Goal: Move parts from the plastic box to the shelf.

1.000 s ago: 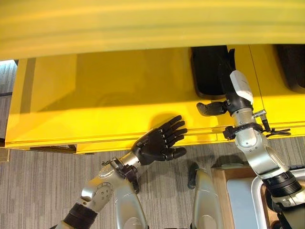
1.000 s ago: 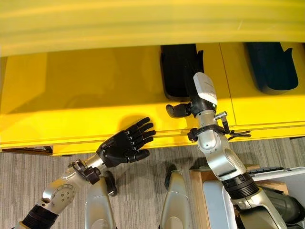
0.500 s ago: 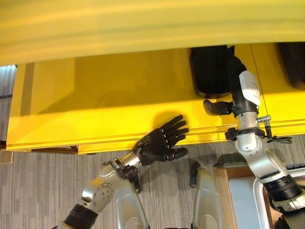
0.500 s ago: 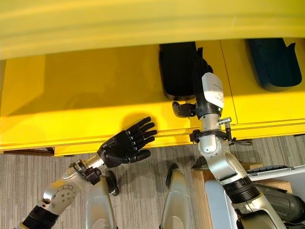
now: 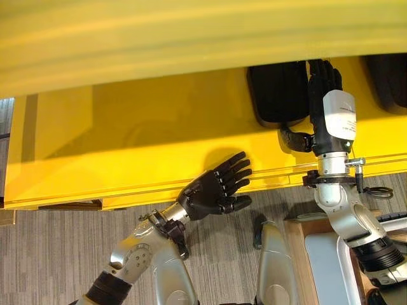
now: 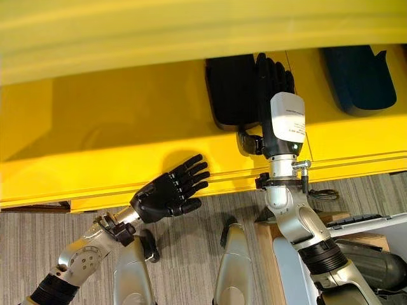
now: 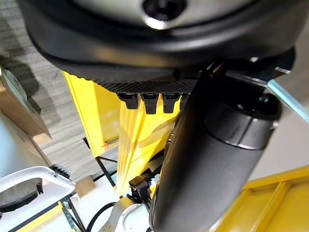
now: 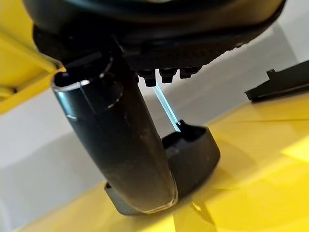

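No text, label, number or sign can be read anywhere in these views. The white cover on the right hand [image 6: 275, 79] bears a faint line of small print, too small to make out. The yellow shelf [image 5: 146, 127] and the black parts [image 6: 230, 90] lying on it carry no visible markings.
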`<state>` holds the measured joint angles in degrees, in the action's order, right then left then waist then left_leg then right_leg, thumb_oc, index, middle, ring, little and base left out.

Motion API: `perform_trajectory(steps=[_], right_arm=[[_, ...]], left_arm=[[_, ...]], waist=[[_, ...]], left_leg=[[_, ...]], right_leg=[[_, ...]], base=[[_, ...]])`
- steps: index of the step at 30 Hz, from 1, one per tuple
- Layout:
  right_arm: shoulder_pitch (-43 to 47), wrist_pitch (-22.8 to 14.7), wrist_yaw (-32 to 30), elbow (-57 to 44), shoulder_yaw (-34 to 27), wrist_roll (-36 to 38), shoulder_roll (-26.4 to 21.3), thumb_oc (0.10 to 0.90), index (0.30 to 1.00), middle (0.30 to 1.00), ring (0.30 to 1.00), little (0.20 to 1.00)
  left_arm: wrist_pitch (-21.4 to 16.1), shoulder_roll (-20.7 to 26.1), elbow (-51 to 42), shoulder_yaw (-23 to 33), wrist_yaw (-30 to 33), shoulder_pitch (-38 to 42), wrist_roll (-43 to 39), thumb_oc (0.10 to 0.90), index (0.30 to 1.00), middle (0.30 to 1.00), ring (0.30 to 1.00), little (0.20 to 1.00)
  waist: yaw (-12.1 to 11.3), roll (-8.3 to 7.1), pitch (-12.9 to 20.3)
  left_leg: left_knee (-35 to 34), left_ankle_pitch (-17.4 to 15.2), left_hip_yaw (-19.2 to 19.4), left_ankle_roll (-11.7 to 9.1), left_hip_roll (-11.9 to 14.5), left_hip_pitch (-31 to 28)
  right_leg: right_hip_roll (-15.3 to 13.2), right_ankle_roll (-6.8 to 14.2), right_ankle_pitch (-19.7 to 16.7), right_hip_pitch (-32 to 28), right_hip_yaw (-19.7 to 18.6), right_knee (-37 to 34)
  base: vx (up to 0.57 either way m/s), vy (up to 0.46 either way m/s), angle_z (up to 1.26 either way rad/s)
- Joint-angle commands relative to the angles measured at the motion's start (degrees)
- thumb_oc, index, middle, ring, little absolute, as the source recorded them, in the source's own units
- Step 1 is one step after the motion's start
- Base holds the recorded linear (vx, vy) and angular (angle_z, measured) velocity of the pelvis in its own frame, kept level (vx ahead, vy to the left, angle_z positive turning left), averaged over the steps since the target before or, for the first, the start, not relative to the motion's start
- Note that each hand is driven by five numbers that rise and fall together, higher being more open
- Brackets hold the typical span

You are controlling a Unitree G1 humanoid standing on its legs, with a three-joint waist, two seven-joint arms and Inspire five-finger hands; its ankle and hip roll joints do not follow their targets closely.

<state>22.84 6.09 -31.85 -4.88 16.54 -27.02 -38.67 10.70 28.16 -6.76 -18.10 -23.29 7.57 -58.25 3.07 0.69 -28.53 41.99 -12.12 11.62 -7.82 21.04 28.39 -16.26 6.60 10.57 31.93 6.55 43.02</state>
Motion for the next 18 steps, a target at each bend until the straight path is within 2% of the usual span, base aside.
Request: perform_trajectory(steps=[1, 12, 18], right_arm=[[2.75, -6.67, -7.63, -7.74, -5.94, -3.3, -0.42, 0.9, 1.0, 1.0, 1.0, 1.0], [-6.31, -10.38, -3.89, -10.77, -4.53, -0.04, 1.52, 0.9, 1.0, 1.0, 1.0, 1.0], [-14.38, -13.36, -1.76, -10.15, -3.56, 1.71, 2.48, 0.9, 1.0, 1.0, 1.0, 1.0]], left_arm=[[-2.82, -0.48, -3.84, -0.07, -1.8, -0.9, -1.76, 0.9, 1.0, 1.0, 1.0, 1.0], [-5.41, -0.75, -2.87, 1.36, -4.04, -5.99, 0.2, 0.9, 1.0, 1.0, 1.0, 1.0], [-8.36, -1.98, -1.34, 2.75, -6.05, -9.4, 2.18, 0.9, 1.0, 1.0, 1.0, 1.0]], waist=[[-0.06, 0.13, 3.94], [1.07, -0.24, 6.15], [2.74, -0.39, 8.71]], left_leg=[[-2.67, -3.27, 3.21, 3.24, -1.72, -3.29], [-8.15, -0.97, 4.59, 3.34, -2.02, -8.81], [-16.05, 2.66, 6.6, 3.38, -2.69, -14.9]], right_leg=[[0.0, -1.05, 11.36, -3.32, 2.57, 10.22], [1.64, -1.03, 10.24, -7.98, 3.0, 5.65], [4.07, -1.0, 7.03, -13.03, 2.84, -2.93]], base=[[0.0, 0.0, 0.0], [0.05, -0.011, -0.05], [0.07, 0.019, -0.05]])
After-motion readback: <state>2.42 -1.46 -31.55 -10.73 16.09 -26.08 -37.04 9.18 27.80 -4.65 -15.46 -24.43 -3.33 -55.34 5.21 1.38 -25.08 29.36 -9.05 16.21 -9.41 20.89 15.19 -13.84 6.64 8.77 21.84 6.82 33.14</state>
